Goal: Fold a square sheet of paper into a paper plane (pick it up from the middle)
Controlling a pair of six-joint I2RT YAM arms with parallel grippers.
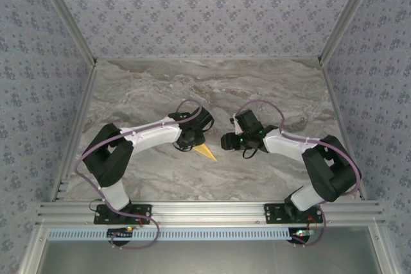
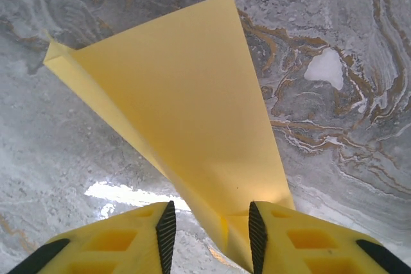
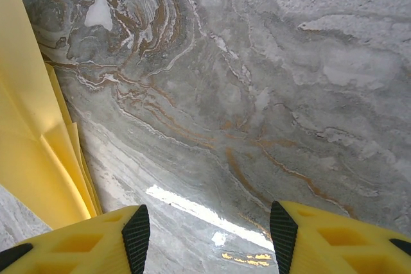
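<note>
arms [image 1: 151, 136]: white and black links | cables [image 1: 79, 166]: purple | end effector fingers [image 2: 115, 242]: yellow, black pads [image 2: 166, 235]

A robot test cell in a lab, not a lived-in room: a marble-patterned tabletop [image 1: 212, 88] is boxed in behind and on both sides by floral-papered panels [image 1: 205, 11] in aluminium struts [image 1: 64, 14]. Along the tabletop's near edge an aluminium rail [image 1: 212, 212] carries the bolted bases of the left arm [image 1: 151, 134] and right arm [image 1: 286, 142].

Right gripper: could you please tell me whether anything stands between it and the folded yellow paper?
Nothing visible does. Bare marble tabletop separates the open right gripper from the folded yellow paper, which sits to its left, at the left gripper.
</note>
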